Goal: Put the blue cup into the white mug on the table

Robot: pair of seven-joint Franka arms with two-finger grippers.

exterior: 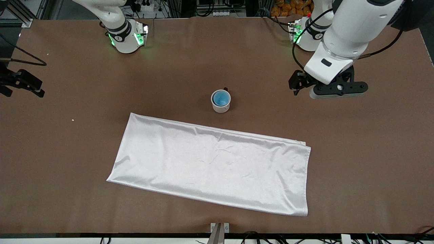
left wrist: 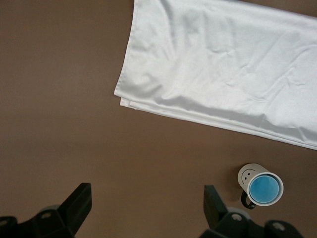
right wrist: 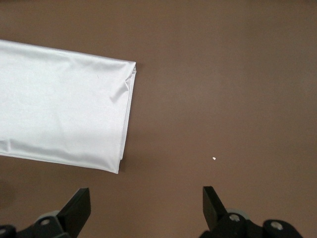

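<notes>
The blue cup (exterior: 220, 98) sits inside the white mug (exterior: 221, 107), which stands upright on the brown table (exterior: 101, 84) near its middle. The left wrist view also shows the mug (left wrist: 249, 174) with the cup (left wrist: 265, 189) in it. My left gripper (exterior: 335, 89) is open and empty, up over bare table toward the left arm's end, apart from the mug; its jaws (left wrist: 147, 198) stand wide. My right gripper (exterior: 22, 83) is open and empty (right wrist: 146, 201) over bare table at the right arm's end.
A white satin cloth (exterior: 213, 166) lies flat, nearer the front camera than the mug. It also shows in the left wrist view (left wrist: 223, 64) and the right wrist view (right wrist: 59, 124). A small white speck (exterior: 72, 119) lies beside the cloth.
</notes>
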